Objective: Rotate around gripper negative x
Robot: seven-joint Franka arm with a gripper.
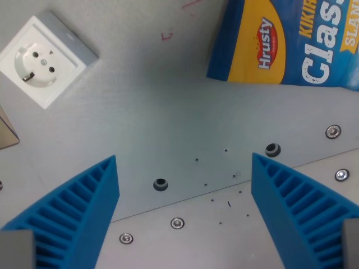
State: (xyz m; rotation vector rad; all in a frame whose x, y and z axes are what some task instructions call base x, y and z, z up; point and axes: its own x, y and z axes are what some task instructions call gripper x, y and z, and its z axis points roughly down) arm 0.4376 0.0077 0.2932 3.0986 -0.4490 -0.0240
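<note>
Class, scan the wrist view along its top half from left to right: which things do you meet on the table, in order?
White wall socket → small red pen marks → blue and yellow snack bag.

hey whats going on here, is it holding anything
No, nothing is held. The robot's blue ribbed pincer hangs open over a grey metal table, its fingers spread wide with only bare surface between them. A white square wall socket lies at the wrist view's upper left, and a blue-and-yellow snack bag at the upper right, both untouched.
</note>
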